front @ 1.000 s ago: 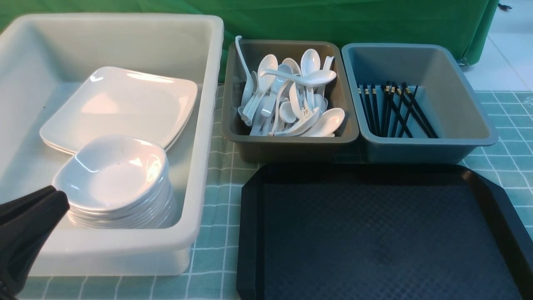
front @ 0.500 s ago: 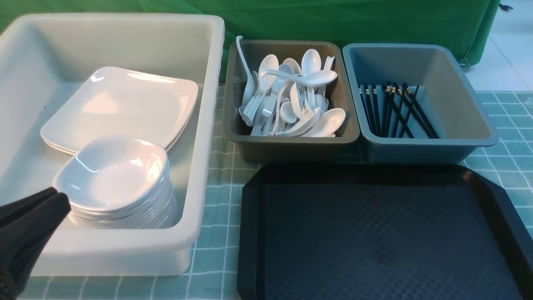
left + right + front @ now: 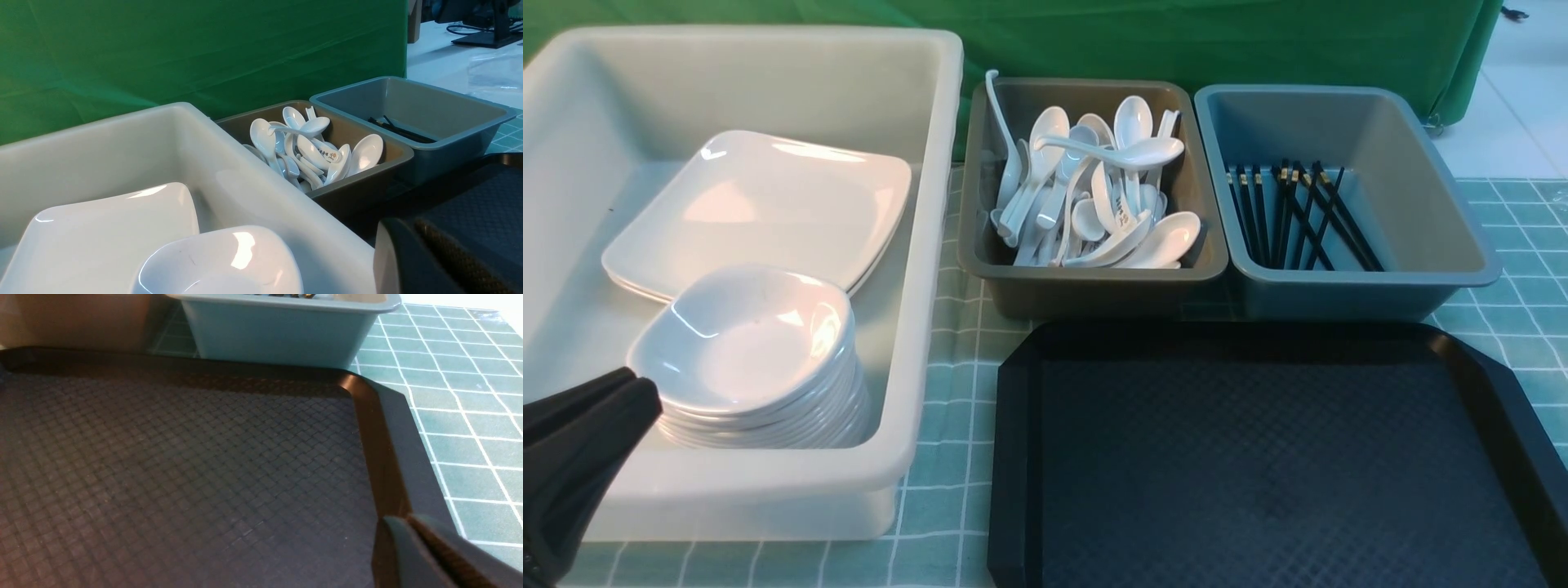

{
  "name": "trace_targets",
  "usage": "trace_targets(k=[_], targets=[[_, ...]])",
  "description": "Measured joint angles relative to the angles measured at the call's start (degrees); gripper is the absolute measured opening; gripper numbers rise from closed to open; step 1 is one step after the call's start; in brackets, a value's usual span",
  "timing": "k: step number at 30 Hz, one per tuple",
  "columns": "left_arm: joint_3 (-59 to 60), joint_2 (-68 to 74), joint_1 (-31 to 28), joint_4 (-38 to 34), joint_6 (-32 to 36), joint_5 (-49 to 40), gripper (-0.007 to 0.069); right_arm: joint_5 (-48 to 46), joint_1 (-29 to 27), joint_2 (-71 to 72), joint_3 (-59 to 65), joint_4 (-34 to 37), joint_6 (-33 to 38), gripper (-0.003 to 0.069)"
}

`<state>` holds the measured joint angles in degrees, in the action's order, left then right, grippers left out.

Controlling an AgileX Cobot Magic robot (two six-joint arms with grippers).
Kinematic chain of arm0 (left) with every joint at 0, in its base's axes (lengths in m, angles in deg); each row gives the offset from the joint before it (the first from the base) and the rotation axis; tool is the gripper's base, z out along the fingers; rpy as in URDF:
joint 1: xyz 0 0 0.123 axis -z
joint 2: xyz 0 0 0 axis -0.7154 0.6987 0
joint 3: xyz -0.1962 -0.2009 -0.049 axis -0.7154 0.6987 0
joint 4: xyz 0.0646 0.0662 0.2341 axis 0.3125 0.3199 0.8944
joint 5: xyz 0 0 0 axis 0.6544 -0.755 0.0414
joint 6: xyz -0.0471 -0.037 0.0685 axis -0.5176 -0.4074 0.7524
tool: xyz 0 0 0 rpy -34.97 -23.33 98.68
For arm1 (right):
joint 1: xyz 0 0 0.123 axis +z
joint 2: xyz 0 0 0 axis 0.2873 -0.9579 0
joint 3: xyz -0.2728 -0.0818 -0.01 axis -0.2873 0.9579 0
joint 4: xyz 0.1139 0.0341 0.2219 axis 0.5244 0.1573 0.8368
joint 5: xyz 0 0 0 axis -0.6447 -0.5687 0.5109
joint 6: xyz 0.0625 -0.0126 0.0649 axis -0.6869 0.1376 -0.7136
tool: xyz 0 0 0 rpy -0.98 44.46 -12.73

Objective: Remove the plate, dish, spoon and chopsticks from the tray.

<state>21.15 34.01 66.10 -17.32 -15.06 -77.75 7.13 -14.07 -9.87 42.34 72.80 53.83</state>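
Beside the tub (image 3: 768, 498), left pincer (image 3: 637, 390) together, right pincer (image 3: 402, 522) cropped, state unclear.

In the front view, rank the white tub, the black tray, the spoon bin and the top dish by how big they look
1. White tub and tray: comparable, and the tray is cut off by the frame, so I won't rank them.
2. Spoon bin.
3. Top dish.
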Motion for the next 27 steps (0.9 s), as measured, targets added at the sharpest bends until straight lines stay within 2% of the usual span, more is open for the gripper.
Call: trace_targets(k=[7, 10, 13, 16, 19, 27], targets=[[0.0, 0.0, 0.7, 1.3, 0.0, 0.0, 0.0017, 0.0, 0.0, 0.0, 0.0, 0.0, 0.0, 0.0077], [0.0, 0.0, 0.7, 4.2, -0.5, 0.5, 0.0017, 0.0, 0.0, 0.0, 0.0, 0.0, 0.0, 0.0086], [0.0, -0.3, -0.2, 8.7, -4.6, 2.0, 0.0015, 0.0, 0.0, 0.0, 0.0, 0.0, 0.0, 0.0087], [0.0, -2.0, -4.9, 15.1, -13.0, 2.0, 0.0011, 0.0, 0.0, 0.0, 0.0, 0.0, 0.0, 0.0087], [0.5, -4.6, -10.4, 17.4, -18.8, 0.1, 0.0011, 0.0, 0.0, 0.0, 0.0, 0.0, 0.0, 0.0089], [11.8, -14.4, -25.2, 18.5, -22.6, -1.2, 0.0011, 0.0, 0.0, 0.0, 0.0, 0.0, 0.0, 0.009]])
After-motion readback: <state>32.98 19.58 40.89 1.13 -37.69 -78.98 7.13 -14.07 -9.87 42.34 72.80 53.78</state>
